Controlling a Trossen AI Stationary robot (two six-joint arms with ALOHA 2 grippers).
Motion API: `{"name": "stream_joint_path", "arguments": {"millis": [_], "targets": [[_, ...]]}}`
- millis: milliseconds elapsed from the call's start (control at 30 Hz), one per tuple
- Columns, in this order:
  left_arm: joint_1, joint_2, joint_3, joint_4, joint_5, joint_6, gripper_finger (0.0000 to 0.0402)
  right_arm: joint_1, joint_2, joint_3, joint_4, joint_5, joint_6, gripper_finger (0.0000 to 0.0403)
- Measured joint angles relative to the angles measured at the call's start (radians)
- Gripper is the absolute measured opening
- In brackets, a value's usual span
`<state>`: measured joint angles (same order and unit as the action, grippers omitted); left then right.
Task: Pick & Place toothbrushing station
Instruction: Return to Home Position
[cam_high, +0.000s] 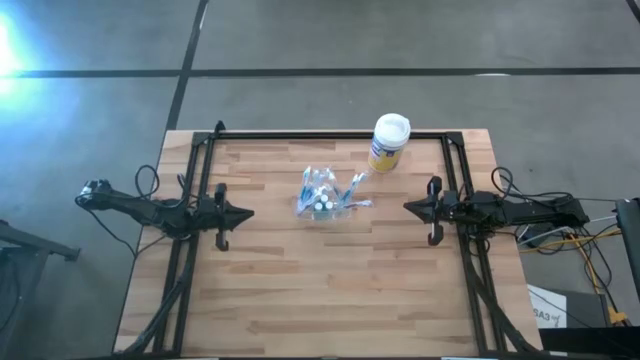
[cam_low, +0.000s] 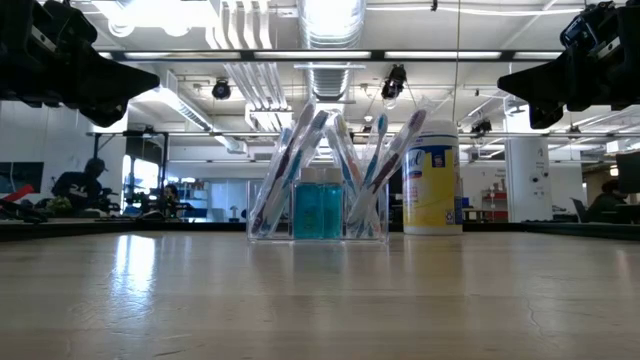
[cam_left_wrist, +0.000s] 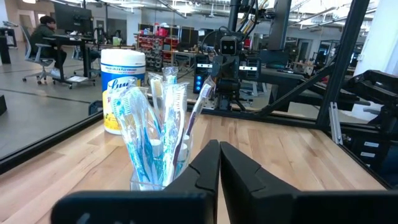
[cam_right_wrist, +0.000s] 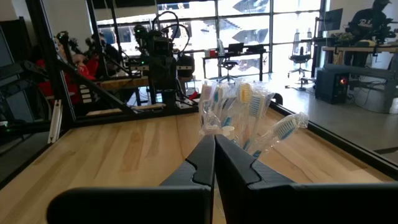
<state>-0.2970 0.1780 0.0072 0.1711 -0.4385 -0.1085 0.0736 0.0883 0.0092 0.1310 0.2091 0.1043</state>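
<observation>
The toothbrushing station (cam_high: 322, 196) is a small clear plastic holder standing on its base on the wooden table (cam_high: 270, 290), a little behind the table's middle. Several wrapped toothbrushes lean out of it, and small teal bottles (cam_low: 322, 212) stand inside. It also shows in the low view (cam_low: 318, 185), the left wrist view (cam_left_wrist: 157, 134) and the right wrist view (cam_right_wrist: 233, 115). My left gripper (cam_high: 248, 213) hovers shut at the table's left side, pointing level at the station. My right gripper (cam_high: 408, 206) hovers shut at the right side, facing it. Both are well apart from it.
A yellow canister with a white lid (cam_high: 388, 142) stands upright near the far edge, just right of the station. A black frame (cam_high: 330, 135) runs along the table's far edge and both sides. Bare wood lies toward the near edge. People sit at desks far behind (cam_left_wrist: 46, 37).
</observation>
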Motion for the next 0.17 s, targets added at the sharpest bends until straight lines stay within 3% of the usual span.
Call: {"name": "stream_joint_path", "arguments": {"millis": [167], "targets": [[0.0,0.0,0.0,0.0,0.0,0.0,0.0012,0.0,0.0,0.0,0.0,0.0,0.0,0.0008]]}}
